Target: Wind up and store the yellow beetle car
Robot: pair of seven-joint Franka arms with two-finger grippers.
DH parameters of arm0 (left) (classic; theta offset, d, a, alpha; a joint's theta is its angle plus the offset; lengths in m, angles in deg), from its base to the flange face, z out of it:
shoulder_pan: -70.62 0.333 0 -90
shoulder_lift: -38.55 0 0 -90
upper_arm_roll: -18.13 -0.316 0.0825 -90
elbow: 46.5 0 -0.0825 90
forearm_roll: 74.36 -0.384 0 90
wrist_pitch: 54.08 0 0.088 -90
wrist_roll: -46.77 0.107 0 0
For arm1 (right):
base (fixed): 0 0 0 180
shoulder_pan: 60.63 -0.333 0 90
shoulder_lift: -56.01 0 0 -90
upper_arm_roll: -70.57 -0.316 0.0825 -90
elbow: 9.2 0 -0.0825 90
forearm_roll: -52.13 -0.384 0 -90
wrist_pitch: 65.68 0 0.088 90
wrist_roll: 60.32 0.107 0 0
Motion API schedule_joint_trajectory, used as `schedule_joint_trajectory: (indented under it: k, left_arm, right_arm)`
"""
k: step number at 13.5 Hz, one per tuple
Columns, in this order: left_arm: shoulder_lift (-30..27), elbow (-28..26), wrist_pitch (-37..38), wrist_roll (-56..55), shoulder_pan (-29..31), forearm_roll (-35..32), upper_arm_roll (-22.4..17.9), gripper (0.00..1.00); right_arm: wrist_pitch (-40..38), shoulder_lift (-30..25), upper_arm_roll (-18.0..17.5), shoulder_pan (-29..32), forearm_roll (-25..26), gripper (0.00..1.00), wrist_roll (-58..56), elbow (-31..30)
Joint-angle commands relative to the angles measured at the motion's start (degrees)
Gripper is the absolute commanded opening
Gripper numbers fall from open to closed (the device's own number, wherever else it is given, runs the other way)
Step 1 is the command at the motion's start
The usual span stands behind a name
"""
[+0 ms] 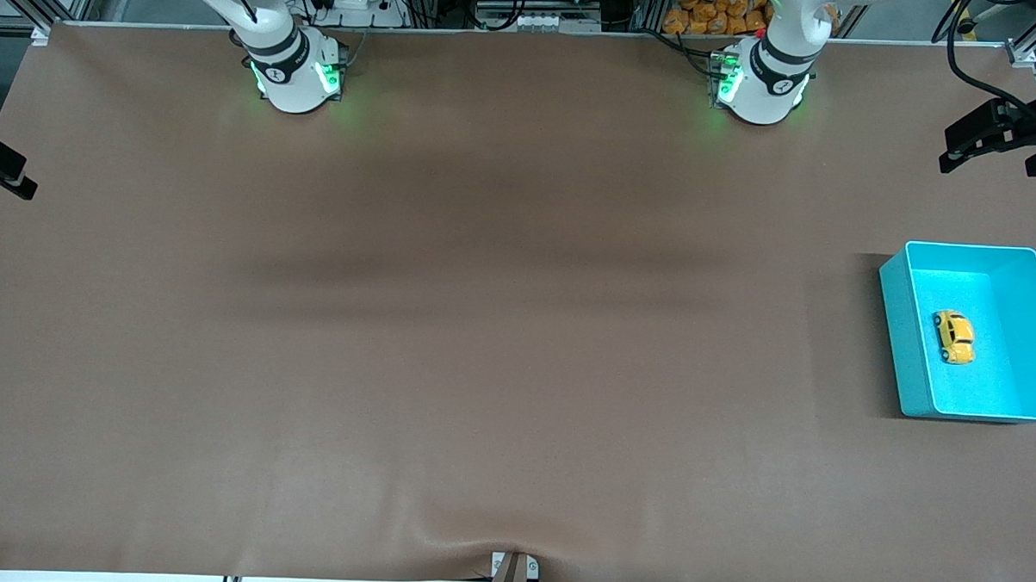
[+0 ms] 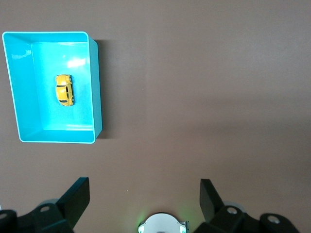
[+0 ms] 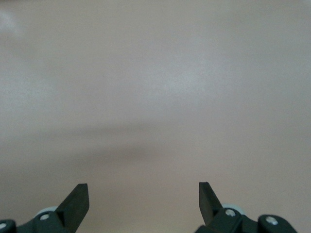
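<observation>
light: even overhead | shadows: soft bands on table (image 1: 484, 281) | right wrist view: washed out

yellow beetle car (image 1: 954, 336) (image 2: 64, 90): tiny yellow-orange toy, rounded beetle-shaped body, dark windows, black wheels. sitting upright on wheels, on floor of turquoise bin (image 1: 895, 330) (image 2: 95, 87), roughly mid-floor, touching no wall. lying lengthwise along bin's longer side, one end pointing toward front camera. bin standing on table at left arm's end, open top facing up. nothing gripping or touching car.
</observation>
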Motion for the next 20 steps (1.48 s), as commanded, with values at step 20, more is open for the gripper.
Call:
schedule_joint_trajectory:
  k: [20]
  left_arm:
    - [-0.58, 0.26, -0.59, 0.35, -0.23, 0.08, -0.35, 1.00]
  right_arm:
    - [-0.59, -1.04, -0.34, 0.33, 0.58, 1.00, 0.94, -0.14]
